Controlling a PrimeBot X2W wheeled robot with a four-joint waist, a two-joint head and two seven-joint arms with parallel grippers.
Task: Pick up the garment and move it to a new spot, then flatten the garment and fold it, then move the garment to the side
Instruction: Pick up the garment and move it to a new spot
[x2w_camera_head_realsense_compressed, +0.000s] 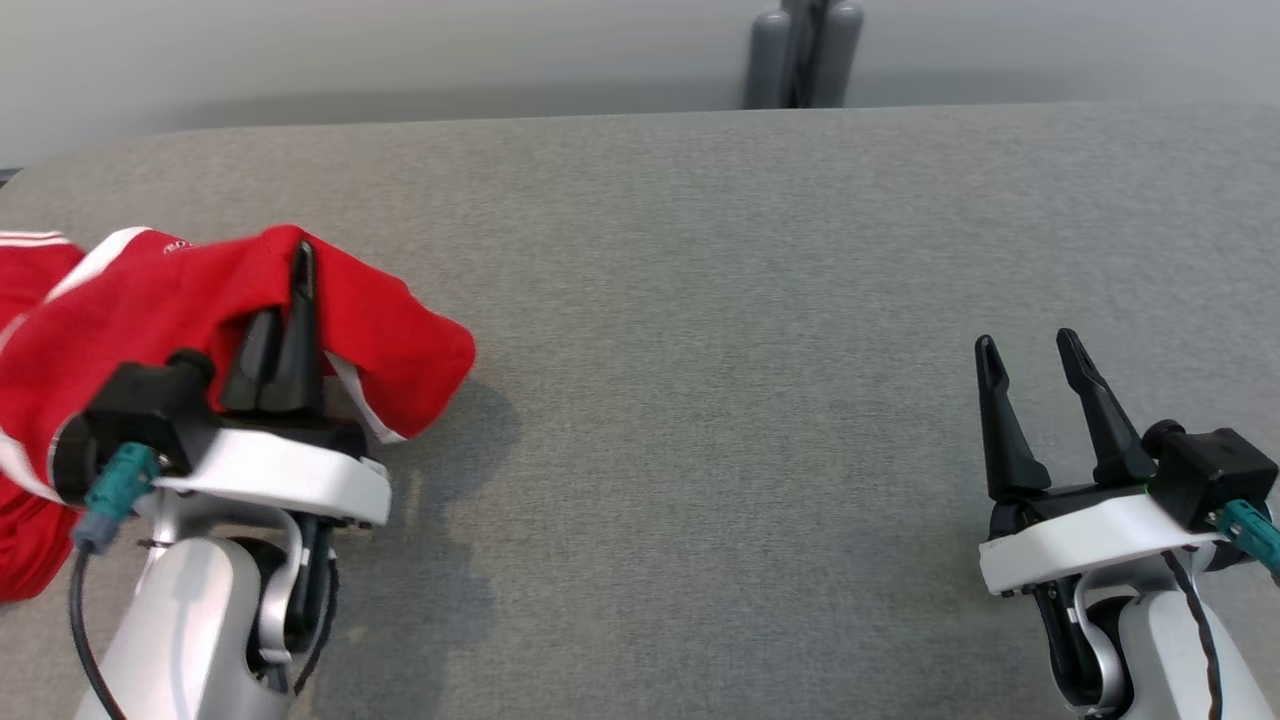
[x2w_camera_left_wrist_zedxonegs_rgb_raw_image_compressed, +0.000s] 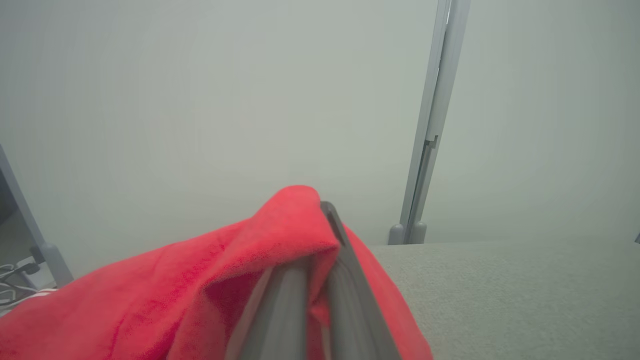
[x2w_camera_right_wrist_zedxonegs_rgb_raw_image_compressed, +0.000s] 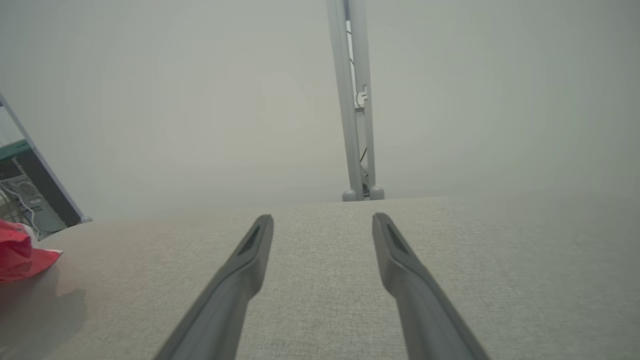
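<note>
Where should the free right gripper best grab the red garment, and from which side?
Probably the drooping lobe of the garment, coming from the robot's right: it hangs loose above the table, facing the open right gripper, while the left gripper pinches the raised fold.

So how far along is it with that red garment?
Done: the left gripper is shut on a raised fold of the red garment at the left of the grey table. In hand: the pick-up. Left: carrying it to a new spot, flattening, folding, moving aside. The right gripper is open, empty.
</note>
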